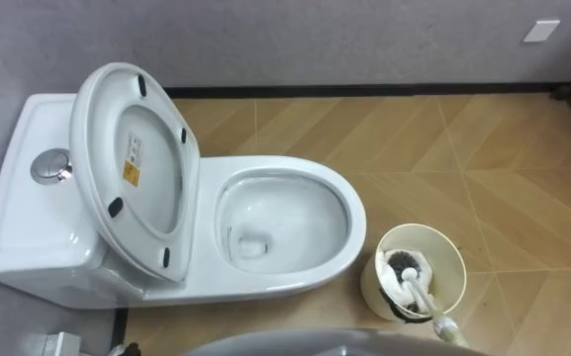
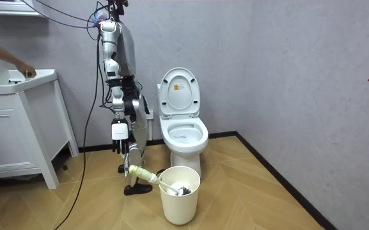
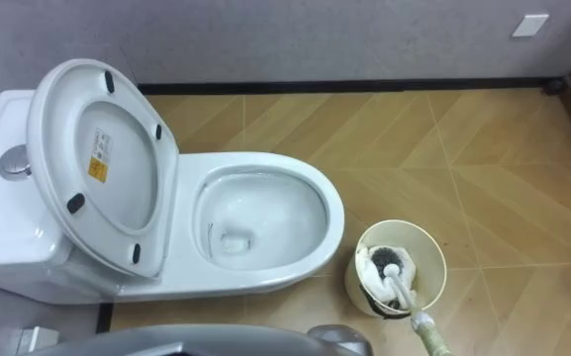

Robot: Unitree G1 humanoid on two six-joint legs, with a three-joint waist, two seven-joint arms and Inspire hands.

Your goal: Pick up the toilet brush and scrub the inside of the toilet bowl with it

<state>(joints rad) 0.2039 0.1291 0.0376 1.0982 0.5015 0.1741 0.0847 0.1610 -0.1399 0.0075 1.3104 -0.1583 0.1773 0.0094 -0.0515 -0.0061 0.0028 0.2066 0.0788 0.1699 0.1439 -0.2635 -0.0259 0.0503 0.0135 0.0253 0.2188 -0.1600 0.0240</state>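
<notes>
White porcelain toilet (image 1: 295,287) stands with its seat and lid (image 1: 137,163) tipped up against the tank, so the bowl (image 1: 285,222) lies open and nothing needs lifting first. The toilet brush (image 1: 404,267) sits head-down in a cream bucket (image 1: 419,228) on the floor just beside the bowl's front end, on the robot's right. Its handle (image 1: 428,309) leans out over the bucket's edge toward the robot. In the room view the robot stands at the toilet's side with its right hand (image 2: 120,142) hanging low, close above the handle's free end. I cannot tell whether its fingers are round the handle or merely near it.

The step in hand looks to be taking up the brush. To do it well, the grasp should sit high on the handle, well clear of the head, and be firm enough that the brush cannot swing. Lifting along the handle's own lean should free the head without hooking the edge, since the bucket looks light and could tip. After that comes a short carry across to the bowl with the head kept low. The bristles should go in below the bowl's lip before any scrubbing begins.
</notes>
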